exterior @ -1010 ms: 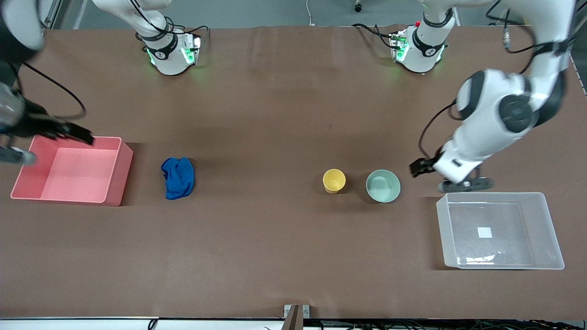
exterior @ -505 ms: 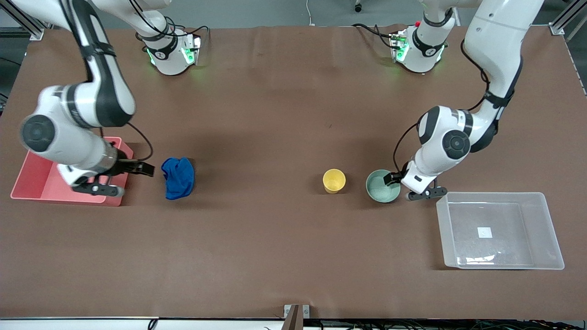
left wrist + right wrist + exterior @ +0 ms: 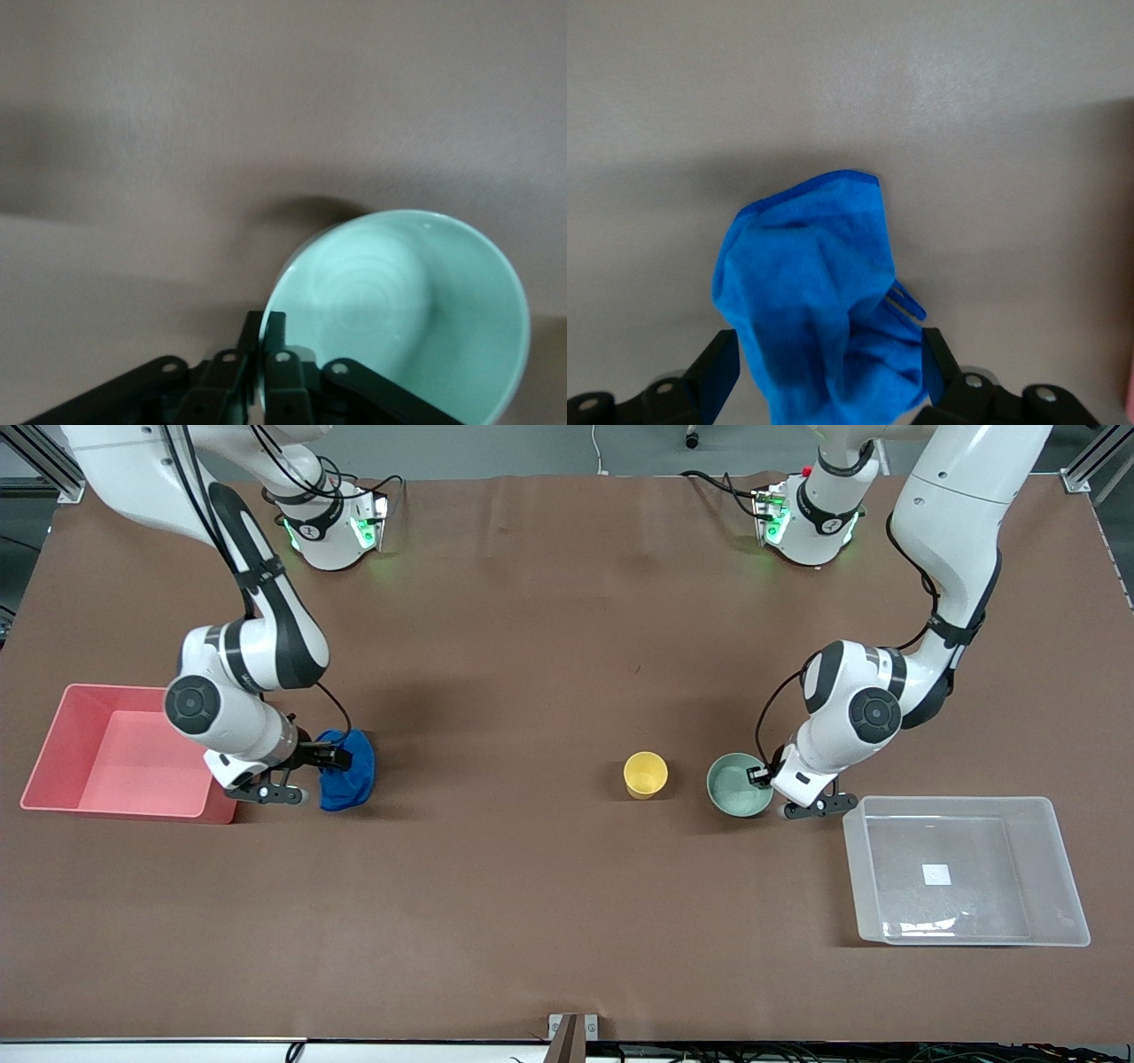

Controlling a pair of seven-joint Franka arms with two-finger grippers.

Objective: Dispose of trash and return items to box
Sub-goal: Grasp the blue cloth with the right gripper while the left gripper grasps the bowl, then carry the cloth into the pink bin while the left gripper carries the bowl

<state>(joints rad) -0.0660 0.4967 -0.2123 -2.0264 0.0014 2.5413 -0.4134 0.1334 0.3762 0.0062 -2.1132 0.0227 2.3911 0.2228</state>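
The deep-blue cloth rag (image 3: 353,778) lies crumpled on the table beside the pink bin. My right gripper (image 3: 340,760) is open and low at the rag, and in the right wrist view (image 3: 828,354) the rag (image 3: 819,283) lies between its fingers (image 3: 719,363). The mint-green bowl (image 3: 733,784) stands on the table next to the yellow cup (image 3: 645,773). My left gripper (image 3: 758,775) is shut on the bowl's rim (image 3: 416,301), one finger inside and one outside, as the left wrist view (image 3: 264,326) shows. The clear bin (image 3: 1063,868) holds nothing.
A pink opaque bin (image 3: 115,688) stands at the right arm's end of the table, close to the rag. The clear bin sits at the left arm's end, nearer the front camera than the bowl. The two arm bases stand along the table's back edge.
My right gripper has swung from over the pink bin to the rag. My left gripper has moved to the bowl and shut on its rim.
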